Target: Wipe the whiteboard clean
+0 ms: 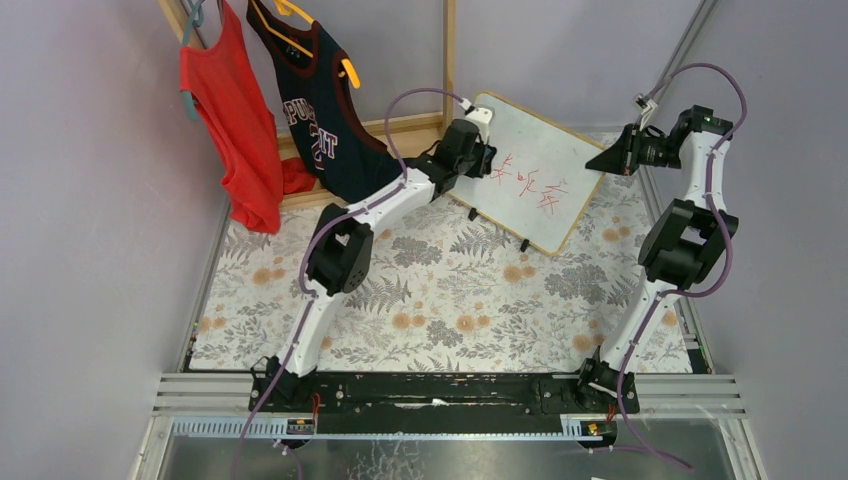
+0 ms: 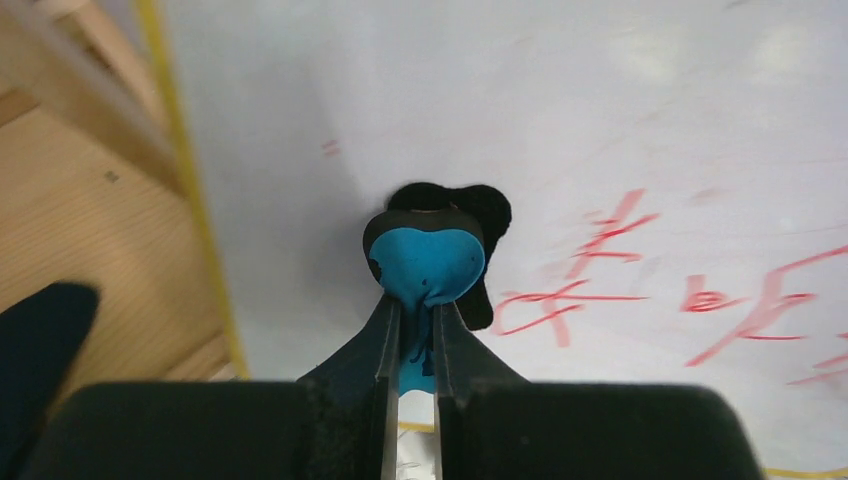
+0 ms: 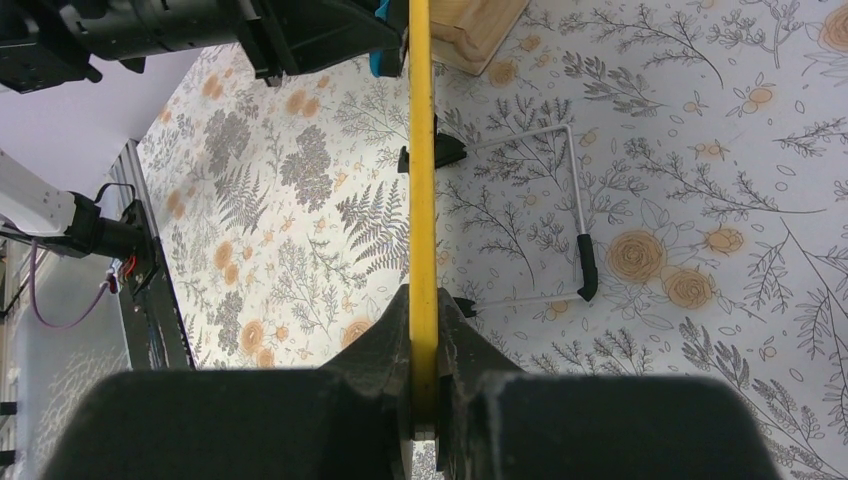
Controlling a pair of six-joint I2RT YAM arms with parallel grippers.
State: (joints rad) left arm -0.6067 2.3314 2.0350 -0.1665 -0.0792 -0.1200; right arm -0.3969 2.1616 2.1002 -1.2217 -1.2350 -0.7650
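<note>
Three illegible red marks point(image 1: 531, 184) on whiteboard point(image 1: 545, 135)

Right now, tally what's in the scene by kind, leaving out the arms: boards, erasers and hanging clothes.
whiteboard: 1
blue eraser: 1
hanging garments: 2 (red top, navy jersey)
Total: 4

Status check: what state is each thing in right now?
whiteboard: propped on its stand, red writing unerased
blue eraser: clamped, felt against the board beside the writing
left pincer: shut on the blue eraser
right pincer: shut on the whiteboard frame
red shirt: hanging on a hanger
navy jersey: hanging
</note>
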